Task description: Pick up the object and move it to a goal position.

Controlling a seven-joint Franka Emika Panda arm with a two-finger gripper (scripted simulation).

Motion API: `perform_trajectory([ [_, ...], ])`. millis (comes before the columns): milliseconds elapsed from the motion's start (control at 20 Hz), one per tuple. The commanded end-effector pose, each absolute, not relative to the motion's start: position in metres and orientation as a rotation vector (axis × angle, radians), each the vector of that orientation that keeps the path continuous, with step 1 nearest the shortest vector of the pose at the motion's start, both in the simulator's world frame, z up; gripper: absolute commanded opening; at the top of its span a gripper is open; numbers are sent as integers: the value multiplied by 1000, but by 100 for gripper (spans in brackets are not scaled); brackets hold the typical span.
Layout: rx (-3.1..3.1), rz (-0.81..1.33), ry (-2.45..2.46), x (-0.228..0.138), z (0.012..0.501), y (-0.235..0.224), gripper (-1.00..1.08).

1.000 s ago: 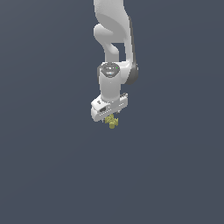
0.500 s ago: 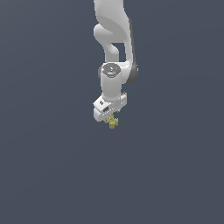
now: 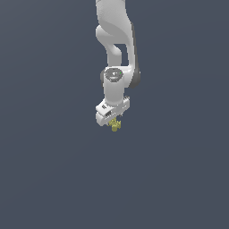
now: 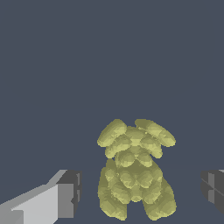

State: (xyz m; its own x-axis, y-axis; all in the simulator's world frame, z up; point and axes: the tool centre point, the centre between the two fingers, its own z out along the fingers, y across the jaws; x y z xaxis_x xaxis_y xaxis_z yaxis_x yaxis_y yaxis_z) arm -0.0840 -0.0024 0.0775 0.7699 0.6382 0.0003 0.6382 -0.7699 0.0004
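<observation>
End effector (image 4: 140, 188): jaws spread, one fingertip (image 4: 70, 192) at nine o'clock of the object (image 4: 135, 170) and the other at three o'clock, neither touching it. In the exterior view the end effector (image 3: 114, 124) hangs directly over the object (image 3: 115, 126), which sits just below the white head on the plain grey tabletop (image 3: 53, 179). Judged small and light, apparently rigid, with a knobbly surface offering purchase. Recommended hold: across the narrower lower body, below the two projecting lobes.
</observation>
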Motion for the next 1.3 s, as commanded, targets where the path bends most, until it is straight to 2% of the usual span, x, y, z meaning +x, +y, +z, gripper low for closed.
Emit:
perform_trajectory([
  [0,2955,0,1067,-85,67,-2,100],
  [500,2954,0,1071,-85,40,-2,100],
  [550,2954,0,1071,-85,40,-2,-100],
  [1250,2953,2,1070,-83,45,-5,-100],
])
